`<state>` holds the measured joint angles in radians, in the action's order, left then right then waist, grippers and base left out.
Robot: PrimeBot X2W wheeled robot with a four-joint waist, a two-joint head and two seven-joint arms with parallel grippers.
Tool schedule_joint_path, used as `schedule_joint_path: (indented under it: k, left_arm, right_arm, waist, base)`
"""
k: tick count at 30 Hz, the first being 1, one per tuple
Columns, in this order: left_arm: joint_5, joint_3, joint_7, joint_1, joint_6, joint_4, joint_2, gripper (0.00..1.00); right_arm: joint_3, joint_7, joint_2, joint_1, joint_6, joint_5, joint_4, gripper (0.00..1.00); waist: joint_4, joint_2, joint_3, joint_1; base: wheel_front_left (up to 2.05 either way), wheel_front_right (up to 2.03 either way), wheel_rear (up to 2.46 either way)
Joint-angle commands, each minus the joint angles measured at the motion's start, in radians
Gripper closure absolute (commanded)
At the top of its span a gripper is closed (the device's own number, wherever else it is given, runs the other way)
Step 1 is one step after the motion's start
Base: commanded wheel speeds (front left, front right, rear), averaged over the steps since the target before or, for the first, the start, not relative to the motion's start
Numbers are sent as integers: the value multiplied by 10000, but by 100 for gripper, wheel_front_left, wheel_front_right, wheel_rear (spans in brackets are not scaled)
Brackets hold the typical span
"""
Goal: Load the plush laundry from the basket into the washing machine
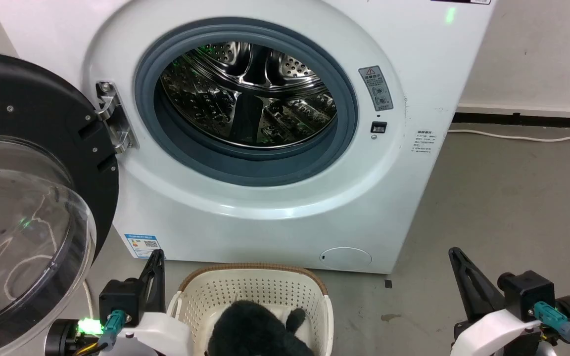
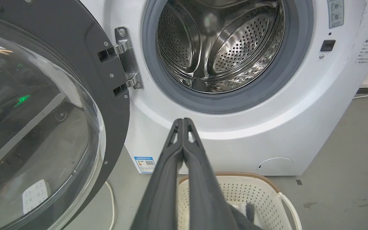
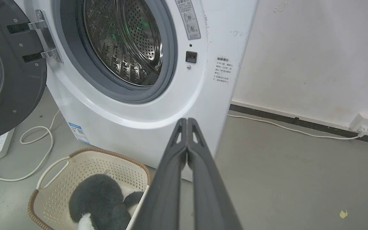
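The washing machine (image 1: 275, 217) fills the upper frame, its door (image 1: 42, 123) open and drum (image 1: 245, 94) empty. The basket (image 1: 215, 291) sits bottom centre with the plush laundry (image 1: 255, 331) inside. The left gripper (image 1: 157, 257) and right gripper (image 1: 455, 254) flank it, pinched closed and empty. Pickup seems not yet begun; next, one must open and reach down.

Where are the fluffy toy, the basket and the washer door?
fluffy toy (image 3: 94, 198), right wrist view, its black body.
basket (image 1: 250, 289), head view, its holey back wall.
washer door (image 2: 75, 28), left wrist view, its black frame.
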<state>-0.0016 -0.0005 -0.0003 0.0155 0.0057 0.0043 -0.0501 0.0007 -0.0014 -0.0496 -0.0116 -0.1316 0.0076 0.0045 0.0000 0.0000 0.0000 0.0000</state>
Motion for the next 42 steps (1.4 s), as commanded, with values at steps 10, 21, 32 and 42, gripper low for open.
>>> schedule_joint_path:
  k: [10,21,32,42]
  left_arm:
    - [16,5,3,-155,-57,-43,-1,100]
    - [-42,-104,-131,17,44,12,0,0]
    - [-112,-306,-361,-97,41,282,-8,0]
    - [-119,-433,-549,-433,-14,818,-109,0]
  right_arm:
    - [-7,14,-6,116,9,-76,-45,100]
    - [-41,-131,0,-18,0,150,39,0]
    - [-228,-359,-1,140,1,369,106,0]
    - [-229,-547,-1,416,2,591,45,0]
  waist:
    - [0,0,0,0]
    - [-29,0,6,0]
    - [-249,0,457,0]
    - [-554,0,1272,0]
  base:
    - [0,0,0]
    - [0,0,0]
    - [0,0,0]
    - [0,0,0]
